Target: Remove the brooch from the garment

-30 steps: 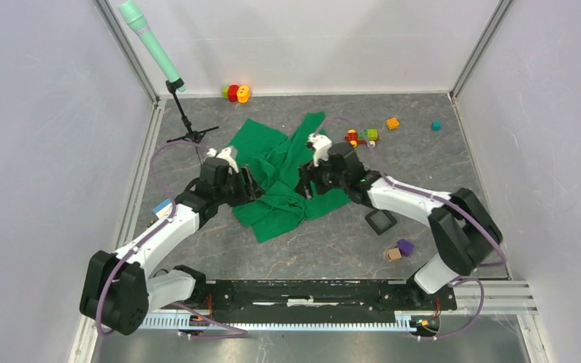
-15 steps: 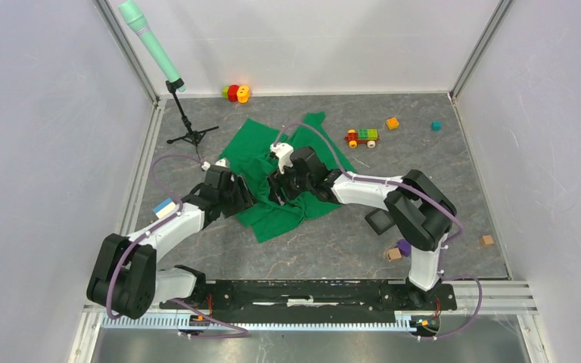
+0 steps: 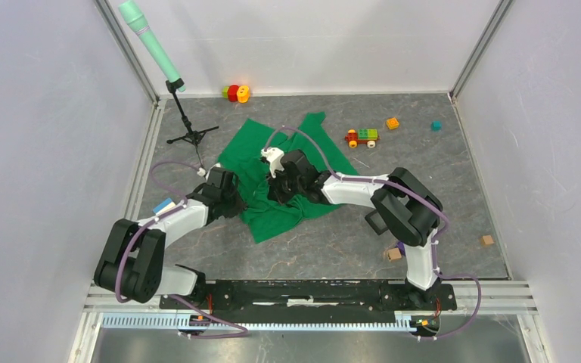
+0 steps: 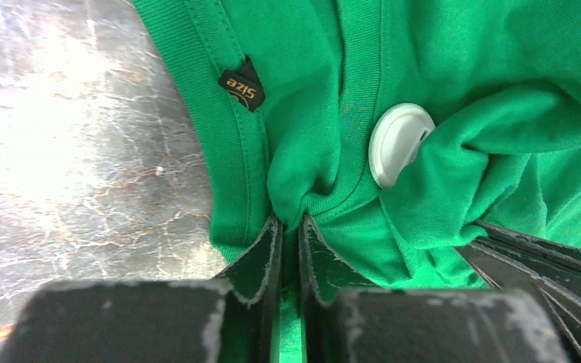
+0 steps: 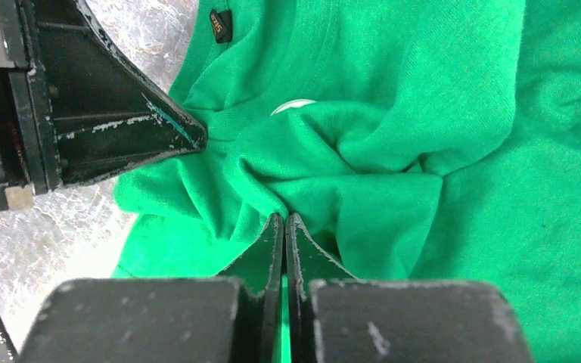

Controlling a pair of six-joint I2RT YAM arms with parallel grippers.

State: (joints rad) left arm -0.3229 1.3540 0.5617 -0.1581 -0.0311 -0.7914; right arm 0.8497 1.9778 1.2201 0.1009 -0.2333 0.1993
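Observation:
The green garment point(image 3: 268, 155) lies crumpled in the middle of the table. My left gripper point(image 3: 238, 201) point(image 4: 291, 220) is shut on a thin pinch of cloth at its collar hem, below the black size tag point(image 4: 240, 83). My right gripper point(image 3: 276, 189) point(image 5: 284, 216) is shut on a thin bunched fold, with wrinkles running to its tips. A round white disc point(image 4: 399, 143) point(image 5: 291, 107) sits on the fabric between the two grippers, half covered by a fold. The brooch itself is hidden. In the right wrist view the left gripper's fingers point(image 5: 121, 128) rest on the cloth close by.
A tripod stand point(image 3: 190, 133) carries a mint tube point(image 3: 150, 44) at the back left. A toy train point(image 3: 361, 137), orange brick point(image 3: 392, 122) and teal cube point(image 3: 436, 125) lie at the back right. Black square frame point(image 3: 377, 221), purple block point(image 3: 404, 246) and tan cubes point(image 3: 486, 240) lie near right.
Both grippers have closed on folds of the garment. The right arm has swung left over the cloth, the left gripper has drawn back to its left edge, and the fabric is more bunched.

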